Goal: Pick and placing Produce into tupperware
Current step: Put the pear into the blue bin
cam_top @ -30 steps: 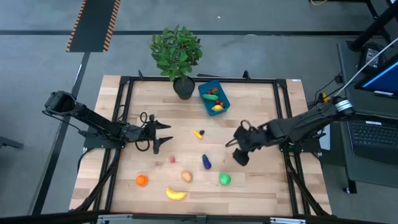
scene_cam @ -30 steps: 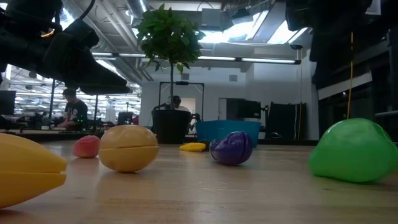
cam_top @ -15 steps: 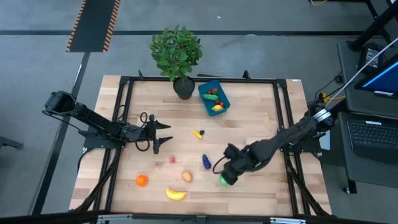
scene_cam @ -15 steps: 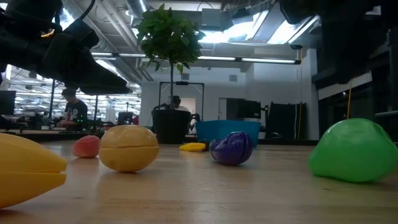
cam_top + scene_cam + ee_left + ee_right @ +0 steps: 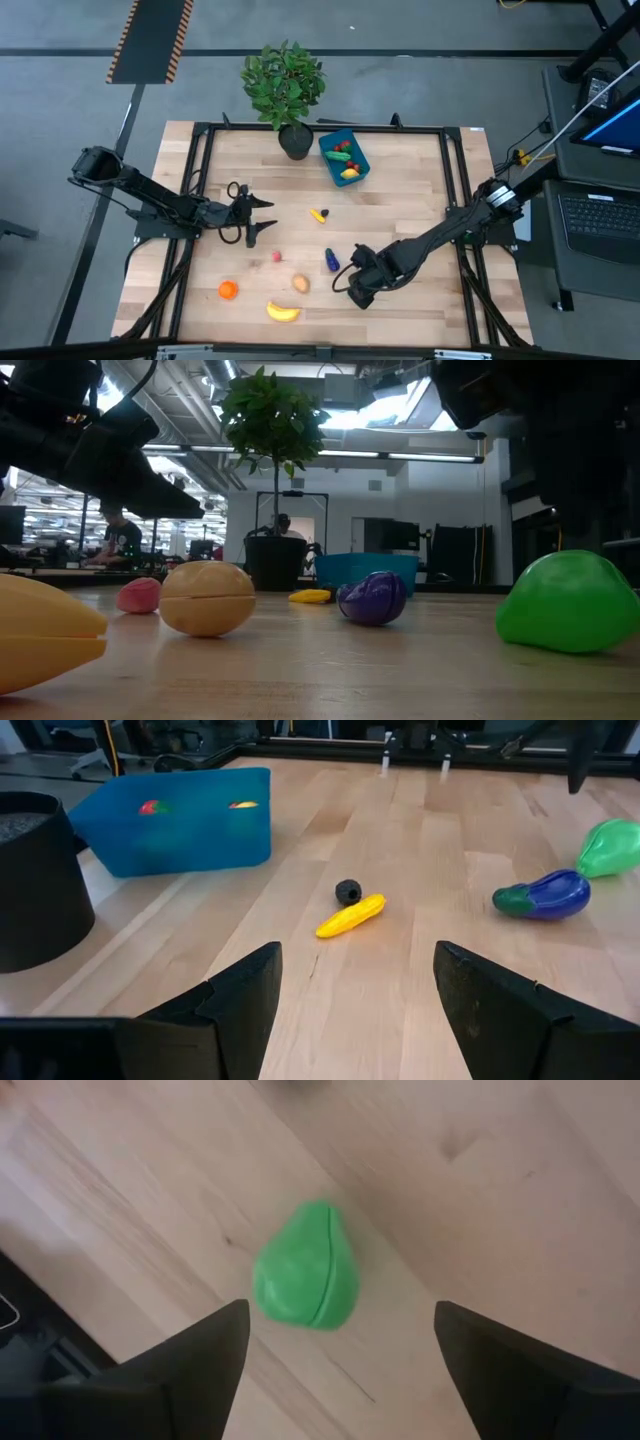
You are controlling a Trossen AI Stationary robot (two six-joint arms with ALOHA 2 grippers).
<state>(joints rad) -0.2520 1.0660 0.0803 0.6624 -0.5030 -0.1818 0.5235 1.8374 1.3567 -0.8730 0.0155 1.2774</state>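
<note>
The right gripper [image 5: 335, 1345], fingers spread wide, hovers directly above the green pear-shaped plastic fruit [image 5: 306, 1279] lying on the wooden table [image 5: 420, 190]. A closing finger could nudge the rounded fruit so it rolls away. The left gripper [image 5: 262, 217] waits, spread apart, mid-table.

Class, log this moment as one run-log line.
right gripper: open, above green fruit | left gripper: open, waiting | tupperware: partly filled
</note>
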